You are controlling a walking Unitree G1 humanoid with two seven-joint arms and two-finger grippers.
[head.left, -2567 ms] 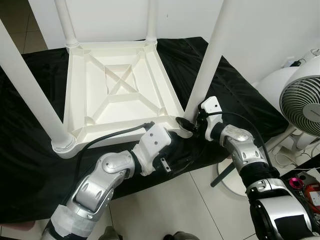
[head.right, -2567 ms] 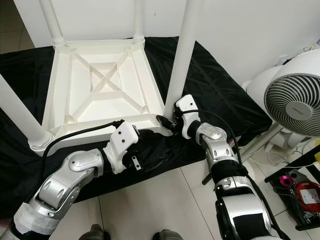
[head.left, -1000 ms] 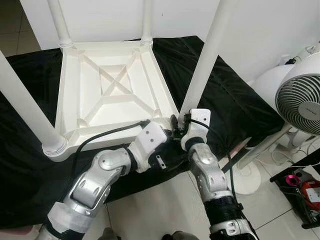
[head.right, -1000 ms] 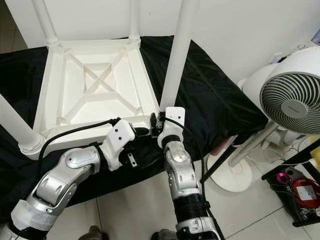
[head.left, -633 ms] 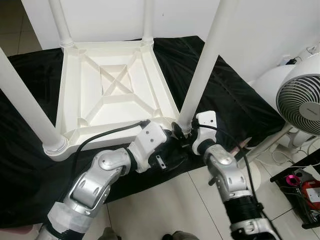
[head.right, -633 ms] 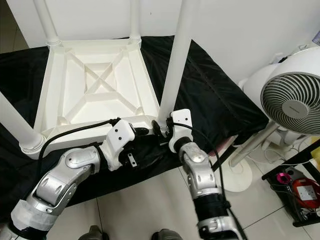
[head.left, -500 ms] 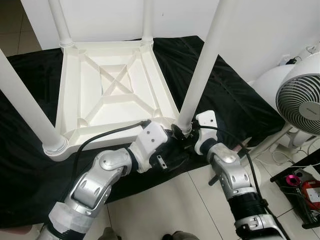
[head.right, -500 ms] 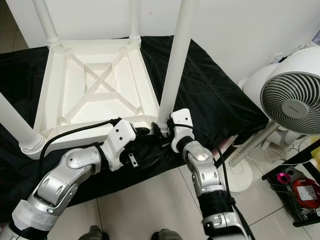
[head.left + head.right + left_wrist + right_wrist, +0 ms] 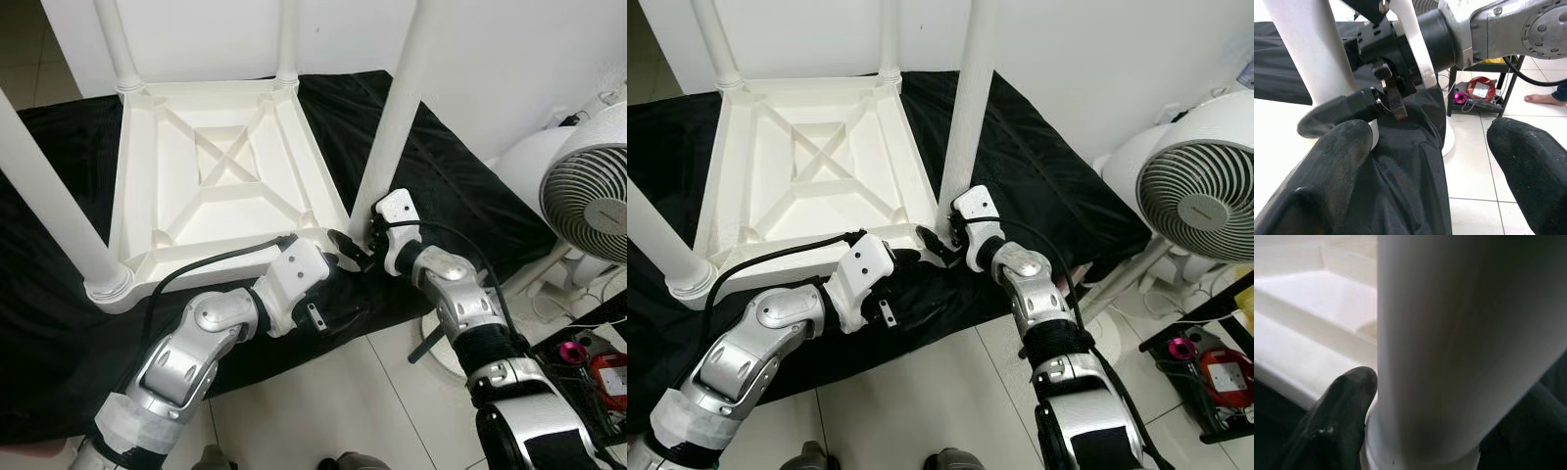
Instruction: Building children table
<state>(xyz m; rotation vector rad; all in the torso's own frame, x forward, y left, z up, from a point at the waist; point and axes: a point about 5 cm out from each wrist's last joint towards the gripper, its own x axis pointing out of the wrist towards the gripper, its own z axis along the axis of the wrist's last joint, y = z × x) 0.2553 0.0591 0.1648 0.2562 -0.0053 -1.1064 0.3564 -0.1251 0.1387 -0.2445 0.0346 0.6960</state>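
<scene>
A white plastic children's table point(image 9: 220, 171) lies upside down on a black cloth point(image 9: 460, 196) spread over a table top, its ribbed underside facing up with a cross-shaped brace in the middle. Legs stand up from its corners: the near-left leg point(image 9: 49, 196) rises from its socket at the left edge of the scene, two more stand at the far corners, and the near-right leg point(image 9: 397, 108) stands at the near-right corner.

The left gripper point(image 9: 338, 284) reaches in from the near side and sits low over the cloth, just in front of the table's near edge and close to the base of the near-right leg. In the left wrist view its two black fingers point(image 9: 1327, 181) are spread wide apart with only cloth and floor tile between them, holding nothing.

The right gripper point(image 9: 361, 250) is at the foot of the near-right leg, where the leg meets its corner socket. In the right wrist view one black finger point(image 9: 1327, 423) lies against the side of the leg's base and the leg fills the space between the fingers; the other finger is hidden behind the leg, so the fingers appear to straddle and pinch the leg.

To the right, beyond the cloth, a white standing fan point(image 9: 593, 201) rests on the tiled floor point(image 9: 323, 411).
</scene>
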